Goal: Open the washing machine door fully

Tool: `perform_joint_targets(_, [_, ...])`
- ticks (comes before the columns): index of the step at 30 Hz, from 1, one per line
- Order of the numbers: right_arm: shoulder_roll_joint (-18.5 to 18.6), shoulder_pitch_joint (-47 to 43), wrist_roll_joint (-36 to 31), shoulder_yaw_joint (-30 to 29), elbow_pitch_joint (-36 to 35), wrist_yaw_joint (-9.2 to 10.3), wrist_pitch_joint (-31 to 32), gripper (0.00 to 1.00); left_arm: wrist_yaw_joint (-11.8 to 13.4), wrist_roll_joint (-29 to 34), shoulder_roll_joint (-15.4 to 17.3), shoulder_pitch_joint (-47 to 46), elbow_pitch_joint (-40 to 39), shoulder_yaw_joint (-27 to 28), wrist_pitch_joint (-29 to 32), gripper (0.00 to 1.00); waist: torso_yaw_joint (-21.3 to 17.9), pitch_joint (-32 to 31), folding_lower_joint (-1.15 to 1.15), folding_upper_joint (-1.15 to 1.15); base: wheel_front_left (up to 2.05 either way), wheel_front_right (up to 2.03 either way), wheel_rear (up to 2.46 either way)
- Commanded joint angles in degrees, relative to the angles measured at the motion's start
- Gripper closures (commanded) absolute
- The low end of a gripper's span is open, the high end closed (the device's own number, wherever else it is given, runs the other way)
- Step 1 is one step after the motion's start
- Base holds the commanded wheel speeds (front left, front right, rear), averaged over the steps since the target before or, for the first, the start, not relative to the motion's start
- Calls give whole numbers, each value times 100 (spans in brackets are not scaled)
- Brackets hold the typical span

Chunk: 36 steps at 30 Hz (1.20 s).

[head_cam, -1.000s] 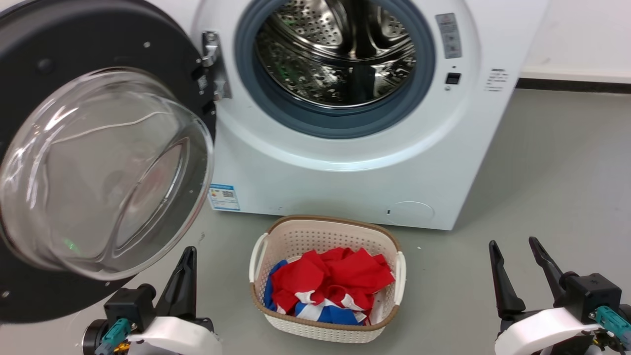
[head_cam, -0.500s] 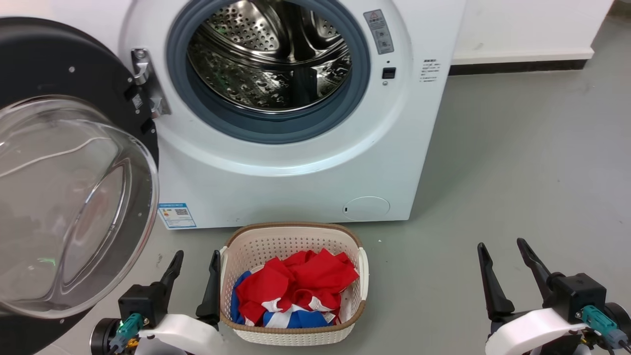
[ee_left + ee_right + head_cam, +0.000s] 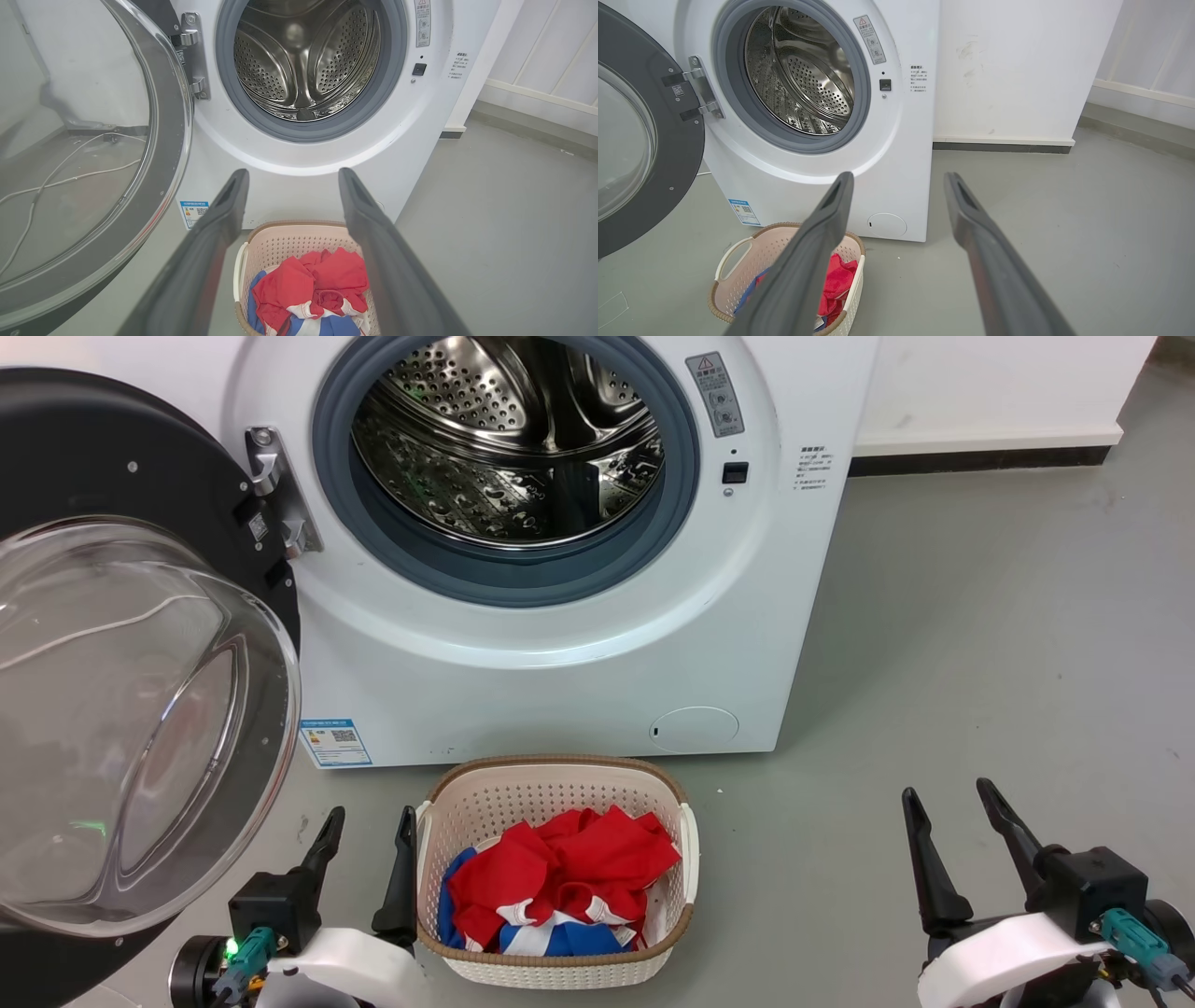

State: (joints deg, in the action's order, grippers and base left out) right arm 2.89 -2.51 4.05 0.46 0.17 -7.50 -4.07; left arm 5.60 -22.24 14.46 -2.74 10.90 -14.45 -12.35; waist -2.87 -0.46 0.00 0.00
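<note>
One grey floor, white wall, washing machine door swung open

The left gripper and right gripper have dull, dark grey fingers that look like rubbery plastic, mounted on glossy white plastic wrist shells. Just right of the left gripper, the basket is cream plastic pierced with small holes, its rim a brown woven-looking band. The clothes in it are soft, crumpled cloth. Left of that gripper, the washing machine door is black plastic with a faint sheen around a clear, glossy glass bowl, hung on a bright metal hinge. Ahead of both grippers, the drum is polished, perforated steel, ringed by a matt grey rubber seal in a smooth, glossy white machine front. The floor is smooth, matt grey.
</note>
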Motion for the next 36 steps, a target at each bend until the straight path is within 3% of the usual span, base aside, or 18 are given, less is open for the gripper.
perform_joint_targets(1, [-5,63,-17,-2,13,1,-27,0,35,55,39,-72,-31,-12,-42,0,21,3,0,0,0,0,0])
perform_joint_targets(22, [-5,46,4,49,81,1,-72,0,92,-70,90,-59,-84,-47,47,0,69,43,0,0,0,0,0])
perform_joint_targets(23, [1,-5,2,45,86,0,-43,100,76,-62,93,4,-60,-42,45,100,70,43,0,0,0,0,0])
perform_joint_targets(26, [0,-62,9,49,192,0,-35,100,68,-77,61,59,41,-54,63,100,70,43,0,0,0,0,0])
perform_joint_targets(36, [76,68,1416,39,341,0,43,100,-137,-1114,-120,-13,86,267,334,100,90,45,0,0,0,0,0])
